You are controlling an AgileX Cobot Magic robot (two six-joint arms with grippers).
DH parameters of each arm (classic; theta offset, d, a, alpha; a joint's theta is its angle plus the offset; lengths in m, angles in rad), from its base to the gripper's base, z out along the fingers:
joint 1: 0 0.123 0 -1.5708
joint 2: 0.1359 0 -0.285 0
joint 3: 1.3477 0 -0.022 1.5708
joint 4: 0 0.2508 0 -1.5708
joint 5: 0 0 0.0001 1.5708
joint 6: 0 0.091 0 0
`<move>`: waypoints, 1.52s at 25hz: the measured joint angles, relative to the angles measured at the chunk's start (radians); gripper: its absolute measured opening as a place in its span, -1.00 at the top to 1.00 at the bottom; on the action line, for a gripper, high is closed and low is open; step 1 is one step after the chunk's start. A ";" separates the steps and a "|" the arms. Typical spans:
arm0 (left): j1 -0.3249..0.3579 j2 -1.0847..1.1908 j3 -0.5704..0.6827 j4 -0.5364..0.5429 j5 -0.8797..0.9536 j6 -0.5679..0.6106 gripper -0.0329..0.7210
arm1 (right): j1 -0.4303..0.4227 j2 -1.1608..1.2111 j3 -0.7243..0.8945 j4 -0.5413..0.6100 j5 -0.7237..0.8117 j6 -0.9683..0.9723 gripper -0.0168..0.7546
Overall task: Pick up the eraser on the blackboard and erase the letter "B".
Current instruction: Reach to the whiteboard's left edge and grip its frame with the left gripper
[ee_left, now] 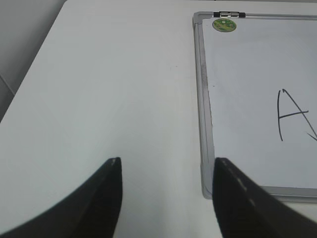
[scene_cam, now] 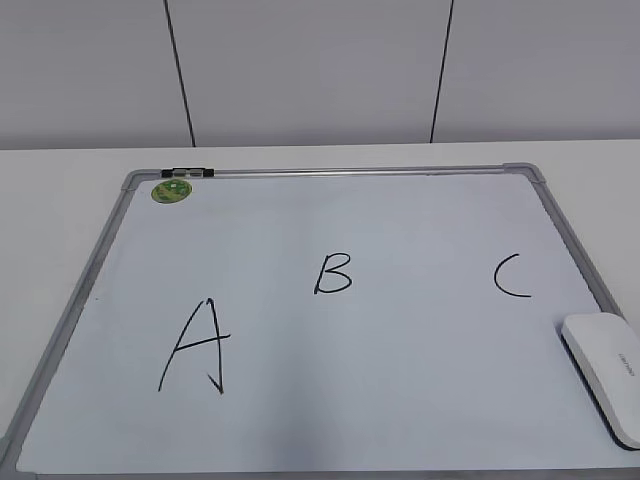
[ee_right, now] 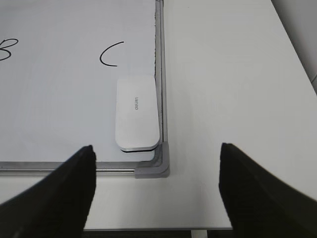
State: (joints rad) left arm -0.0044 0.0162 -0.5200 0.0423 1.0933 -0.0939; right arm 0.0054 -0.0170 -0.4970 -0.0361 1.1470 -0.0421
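Nearest, the eraser lies flat in the whiteboard's near right corner, against the frame, well apart from "B". Bare table surrounds the board. Both left gripper and right gripper hang wide, apparently above the table, holding nothing.

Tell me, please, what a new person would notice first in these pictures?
The large whiteboard fills the table, with black letters: a big "A" at left, the letter "B" in the middle, "C" at right. The eraser lies in the near right corner, a green magnet far left.
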 joint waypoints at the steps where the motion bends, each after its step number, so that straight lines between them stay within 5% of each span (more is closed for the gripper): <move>1: 0.000 0.000 0.000 0.000 0.000 0.000 -0.25 | 0.000 0.000 0.000 0.000 0.000 0.000 -0.53; 16: 0.000 0.021 0.000 0.002 0.000 0.000 -0.25 | 0.000 0.000 0.000 0.000 0.000 0.000 -0.53; 30: 0.000 0.478 -0.153 0.042 -0.069 0.000 -0.25 | 0.000 0.000 0.000 0.000 0.000 0.000 -0.53; 38: 0.000 0.750 -0.227 -0.042 -0.118 0.000 -0.25 | 0.000 0.000 0.000 0.000 0.000 0.000 -0.53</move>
State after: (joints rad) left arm -0.0044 0.7662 -0.7468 0.0000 0.9754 -0.0939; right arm 0.0054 -0.0170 -0.4970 -0.0361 1.1470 -0.0421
